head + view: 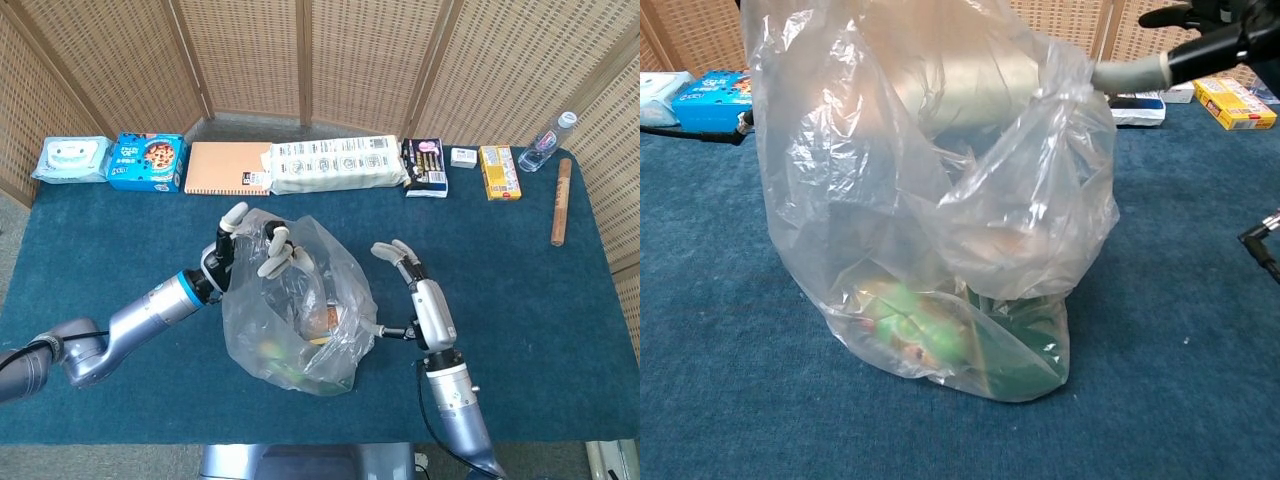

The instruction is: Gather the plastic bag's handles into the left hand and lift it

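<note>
- The plastic bag (300,305) stands upright on the blue worktop (120,240), groceries in its base, its mouth facing up.
- The left hand (250,245) grips the bag's rear-left rim, fingers curled over the film.
- The right hand (415,295) is spread and empty at the bag's right side, thumb touching or just beside the film; the loose right-side rim lies by the right thumb, so that edge must cross the mouth.
- The head view shows both hands; the chest view shows the bag (930,200) close up, its rim bunched by the right hand's thumb (1130,72), and the left hand hidden.
</note>
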Robot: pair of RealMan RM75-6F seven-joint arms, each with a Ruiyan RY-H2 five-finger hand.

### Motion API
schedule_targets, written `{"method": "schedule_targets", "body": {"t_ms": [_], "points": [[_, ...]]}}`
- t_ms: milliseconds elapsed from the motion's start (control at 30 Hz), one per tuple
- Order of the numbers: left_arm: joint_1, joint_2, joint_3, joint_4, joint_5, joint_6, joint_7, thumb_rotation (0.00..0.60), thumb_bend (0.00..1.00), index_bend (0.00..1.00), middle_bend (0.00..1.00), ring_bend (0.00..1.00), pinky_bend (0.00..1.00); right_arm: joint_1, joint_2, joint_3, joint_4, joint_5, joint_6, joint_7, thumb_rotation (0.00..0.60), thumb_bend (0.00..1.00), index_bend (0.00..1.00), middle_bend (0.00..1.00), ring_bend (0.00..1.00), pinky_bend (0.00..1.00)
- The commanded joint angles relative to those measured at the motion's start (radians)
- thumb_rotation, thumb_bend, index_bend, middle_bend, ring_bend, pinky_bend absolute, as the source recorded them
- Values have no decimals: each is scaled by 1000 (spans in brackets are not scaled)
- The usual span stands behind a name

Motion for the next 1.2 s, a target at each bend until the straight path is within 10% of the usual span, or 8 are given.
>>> {"method": "schedule_targets", "body": {"t_ms": [33, 600, 1200], "points": [[1, -1, 3, 1, 1, 0, 0, 0, 233, 656, 798, 735, 373, -19, 11, 37, -65, 61, -6, 108, 600, 37, 196, 191, 81, 92], [-3, 34, -1, -36, -20, -31, 91, 0, 233, 656, 739, 630, 351, -23, 86, 125, -197, 177, -82, 298, 600, 38, 203, 194, 85, 92], [2, 115, -34, -126, -32, -49, 170, 0, 233, 656, 648, 556, 344, 19, 191, 345, -332, 398, -122, 382, 600, 37, 139, 141, 69, 84]]}}
